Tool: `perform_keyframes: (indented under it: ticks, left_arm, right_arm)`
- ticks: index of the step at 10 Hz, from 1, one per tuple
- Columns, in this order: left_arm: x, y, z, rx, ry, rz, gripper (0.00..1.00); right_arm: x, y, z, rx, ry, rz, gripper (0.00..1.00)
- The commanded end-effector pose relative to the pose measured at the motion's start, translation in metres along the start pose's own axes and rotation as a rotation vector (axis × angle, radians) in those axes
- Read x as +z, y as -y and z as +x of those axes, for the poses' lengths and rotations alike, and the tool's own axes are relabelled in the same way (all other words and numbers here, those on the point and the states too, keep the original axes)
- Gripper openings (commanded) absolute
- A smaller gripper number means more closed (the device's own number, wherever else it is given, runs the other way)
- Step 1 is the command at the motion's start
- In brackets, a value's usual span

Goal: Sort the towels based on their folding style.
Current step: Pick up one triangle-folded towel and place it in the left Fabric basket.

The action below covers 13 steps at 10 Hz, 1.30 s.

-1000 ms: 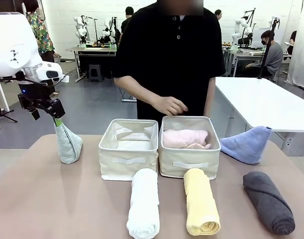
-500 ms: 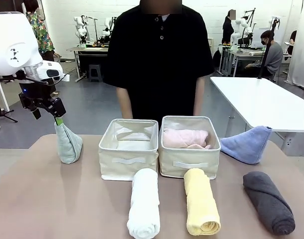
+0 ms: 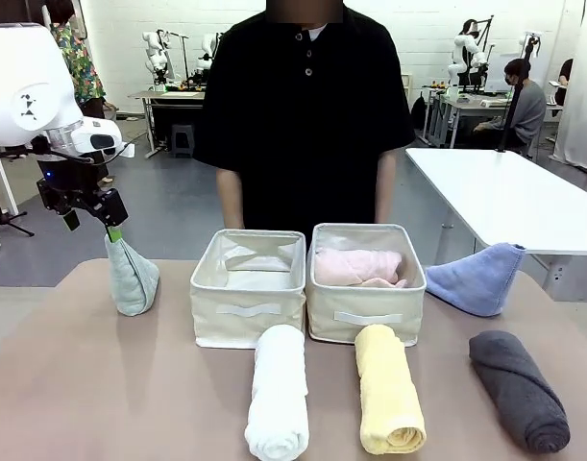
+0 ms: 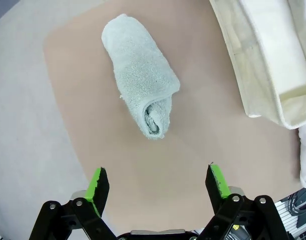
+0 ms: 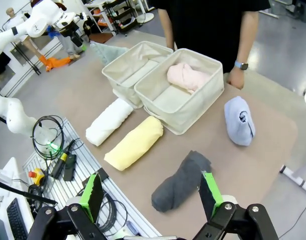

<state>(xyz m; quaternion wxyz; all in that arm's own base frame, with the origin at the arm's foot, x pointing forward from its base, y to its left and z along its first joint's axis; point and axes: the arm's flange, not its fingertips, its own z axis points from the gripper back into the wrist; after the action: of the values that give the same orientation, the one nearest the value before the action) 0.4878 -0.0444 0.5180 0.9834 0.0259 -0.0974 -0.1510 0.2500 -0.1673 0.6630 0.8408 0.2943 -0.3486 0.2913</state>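
At upper left of the front view, slanting down with left tool (image 3: pixel 108 227) spread wide and empty, just over the tip of the teal cone towel (image 3: pixel 132 279) standing on the desk (image 3: pixel 82 384). High above the dark grey roll (image 5: pixel 182 181), right tool (image 5: pixel 150 192) likewise apart, empty.

The left arm (image 3: pixel 29 91) is seen raised at the left side, its wrist bent so that the left gripper (image 3: pixel 110 230) is pointed downward. Its green-padded fingers (image 4: pixel 98 182) are spread wide, with nothing gripped between them. The right gripper (image 5: pixel 151 192) is held high (tilted down and forward), its jaws likewise parted and empty.
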Motion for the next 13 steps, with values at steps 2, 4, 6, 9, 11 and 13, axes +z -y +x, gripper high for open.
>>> perform_keyframes:
  ticks: [2, 4, 6, 9, 11, 13]
  left_arm:
    - [-0.015, 0.003, 0.021, 0.169, -0.005, 0.066, 1.00]
    - [-0.039, 0.004, 0.039, 0.248, -0.058, 0.086, 1.00]
    - [-0.057, 0.001, 0.048, 0.252, -0.078, 0.093, 1.00]
    - [-0.087, -0.003, 0.059, 0.250, -0.097, 0.057, 1.00]
    - [-0.094, -0.005, 0.058, 0.243, -0.120, 0.028, 0.73]
    - [-0.089, -0.010, 0.058, 0.278, -0.132, 0.021, 0.13]
  right_arm:
    - [-0.001, 0.001, 0.001, 0.013, 0.015, 0.017, 1.00]
    - [-0.001, 0.001, 0.001, 0.013, 0.015, 0.017, 1.00]
    - [-0.001, 0.001, 0.001, 0.013, 0.015, 0.017, 1.00]
    - [-0.001, 0.001, 0.001, 0.013, 0.015, 0.017, 1.00]
    - [-0.001, 0.001, 0.001, 0.013, 0.015, 0.017, 1.00]
    - [-0.001, 0.001, 0.001, 0.013, 0.015, 0.017, 1.00]
